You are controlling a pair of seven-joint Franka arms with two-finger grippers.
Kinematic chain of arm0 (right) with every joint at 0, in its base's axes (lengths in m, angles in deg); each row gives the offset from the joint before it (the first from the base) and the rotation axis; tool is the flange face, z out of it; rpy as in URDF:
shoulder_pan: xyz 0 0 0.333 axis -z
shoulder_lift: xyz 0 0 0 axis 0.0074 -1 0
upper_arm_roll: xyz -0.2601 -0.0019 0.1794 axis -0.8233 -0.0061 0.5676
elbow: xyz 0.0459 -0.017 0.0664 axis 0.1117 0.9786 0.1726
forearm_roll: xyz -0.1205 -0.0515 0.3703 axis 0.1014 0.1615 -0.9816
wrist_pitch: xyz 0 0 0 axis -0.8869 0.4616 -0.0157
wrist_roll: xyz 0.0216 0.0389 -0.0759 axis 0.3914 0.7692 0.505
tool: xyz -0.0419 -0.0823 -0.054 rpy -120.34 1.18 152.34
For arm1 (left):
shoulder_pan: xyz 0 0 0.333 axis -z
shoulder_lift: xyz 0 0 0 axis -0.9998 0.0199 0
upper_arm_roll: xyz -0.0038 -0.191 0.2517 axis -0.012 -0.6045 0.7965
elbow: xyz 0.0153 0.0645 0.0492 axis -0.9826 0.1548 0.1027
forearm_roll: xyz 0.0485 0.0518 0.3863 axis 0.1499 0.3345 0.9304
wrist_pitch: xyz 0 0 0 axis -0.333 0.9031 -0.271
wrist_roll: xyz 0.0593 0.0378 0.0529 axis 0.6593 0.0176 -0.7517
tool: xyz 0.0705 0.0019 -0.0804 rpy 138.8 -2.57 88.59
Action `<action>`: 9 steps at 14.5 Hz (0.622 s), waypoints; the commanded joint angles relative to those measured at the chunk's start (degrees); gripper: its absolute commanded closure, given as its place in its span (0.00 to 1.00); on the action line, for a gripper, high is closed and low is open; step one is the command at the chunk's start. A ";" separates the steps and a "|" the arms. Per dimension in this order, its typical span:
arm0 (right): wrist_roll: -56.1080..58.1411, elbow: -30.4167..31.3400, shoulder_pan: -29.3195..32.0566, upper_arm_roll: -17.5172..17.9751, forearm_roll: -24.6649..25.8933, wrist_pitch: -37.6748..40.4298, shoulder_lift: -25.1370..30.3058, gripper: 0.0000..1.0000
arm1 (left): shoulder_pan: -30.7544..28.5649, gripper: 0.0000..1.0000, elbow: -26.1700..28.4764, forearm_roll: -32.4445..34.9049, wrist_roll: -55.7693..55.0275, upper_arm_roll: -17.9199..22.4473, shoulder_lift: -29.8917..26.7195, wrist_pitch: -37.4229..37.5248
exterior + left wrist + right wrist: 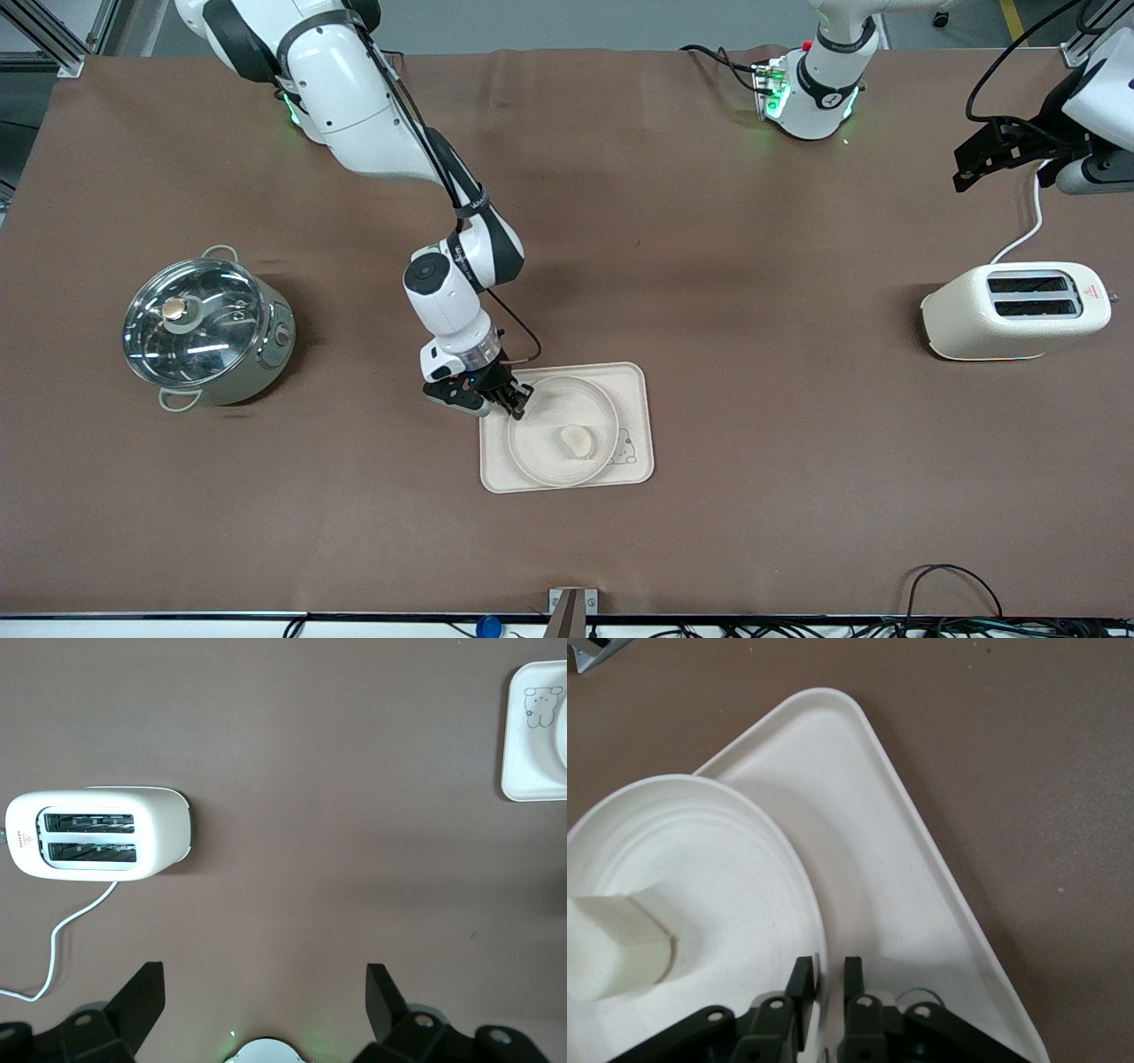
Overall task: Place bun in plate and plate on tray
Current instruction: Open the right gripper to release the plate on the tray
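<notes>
Front view shows the brown worktop (709,266) with wide bare stretches all around the tray (640,390), which lies near its middle, toward the camera edge. The lidded steel pot (208,328) stands well apart toward the right arm's end, and the cream toaster (1019,310) well apart toward the left arm's end. The plate (545,461) lies on the tray, filling most of it, its rim close to the tray's raised edges, and the bun (576,440) rests inside the plate near its middle. The right gripper (516,406) is down at the plate's rim on the side toward the pot, its fingers (802,979) straddling that rim with a narrow gap, loosened rather than pinching. The left gripper (266,1010) waits up over bare worktop near the toaster, spread wide and holding nothing.
</notes>
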 commanded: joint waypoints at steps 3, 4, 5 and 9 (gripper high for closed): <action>-1.50 1.53 -0.65 0.16 -1.17 0.04 1.19 0.20 | -0.23 0.00 0.23 -0.67 1.27 0.27 -0.79 0.74; -1.50 1.44 -0.74 0.16 -1.17 0.04 1.28 0.11 | -0.23 0.00 0.23 -0.67 1.27 0.27 -0.88 0.74; -1.50 1.44 -0.65 0.16 -1.17 -0.05 1.54 0.02 | -0.23 0.00 0.23 -0.75 1.27 0.27 -0.88 0.74; -1.15 1.44 -0.65 0.25 -1.17 0.74 4.87 0.00 | -0.23 0.00 0.14 -0.67 1.27 0.27 -0.88 0.74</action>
